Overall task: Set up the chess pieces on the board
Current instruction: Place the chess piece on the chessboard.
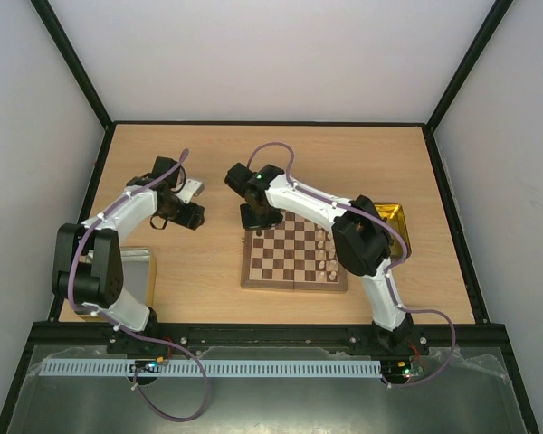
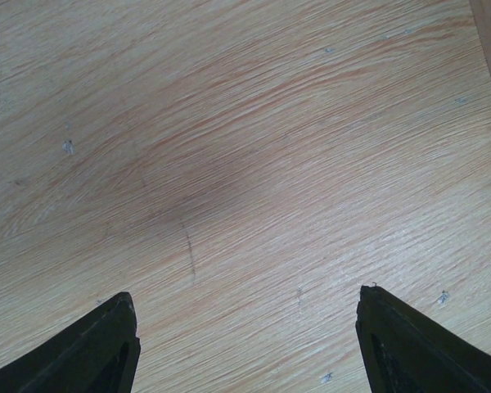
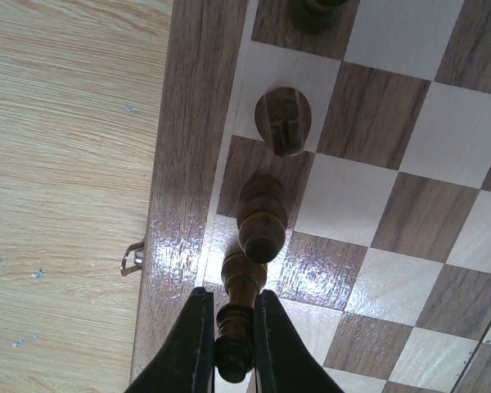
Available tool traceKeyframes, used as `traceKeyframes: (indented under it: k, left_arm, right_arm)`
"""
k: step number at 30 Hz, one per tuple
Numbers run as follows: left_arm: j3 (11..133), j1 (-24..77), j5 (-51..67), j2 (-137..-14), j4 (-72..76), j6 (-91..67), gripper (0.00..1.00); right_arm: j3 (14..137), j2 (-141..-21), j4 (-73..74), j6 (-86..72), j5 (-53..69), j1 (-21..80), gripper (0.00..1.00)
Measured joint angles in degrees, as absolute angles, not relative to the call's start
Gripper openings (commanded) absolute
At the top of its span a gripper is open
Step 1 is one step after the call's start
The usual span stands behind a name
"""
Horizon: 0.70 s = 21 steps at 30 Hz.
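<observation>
Two grippers, two very different poses. The right gripper [image 3: 233, 304] is pinching a dark brown turned wooden chess piece [image 3: 244, 277] over the far left corner of the square checkered wooden board [image 1: 270, 271]. It's lined up with other dark pieces [image 3: 262, 221] along that border; can't tell if it touches down. Pale cream pieces [image 1: 326, 253] stand along the board's right side. The left gripper [image 2: 247, 299] hangs spread wide over the light wood table [image 2: 229, 123], left of the board.
</observation>
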<state>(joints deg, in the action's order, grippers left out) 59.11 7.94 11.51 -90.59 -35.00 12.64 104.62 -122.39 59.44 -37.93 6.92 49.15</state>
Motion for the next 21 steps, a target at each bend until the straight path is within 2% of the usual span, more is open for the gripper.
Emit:
traceKeyframes:
  k: [5, 21]
  left_arm:
    - [59.0, 7.9, 11.5, -90.0, -35.0, 12.6, 0.73]
    - [59.0, 7.9, 11.5, -90.0, -35.0, 12.6, 0.73]
  right_arm:
    - [105.1, -123.0, 59.4, -37.8, 6.9, 49.1, 0.05]
    - [105.3, -123.3, 59.3, -37.3, 6.7, 49.1, 0.24]
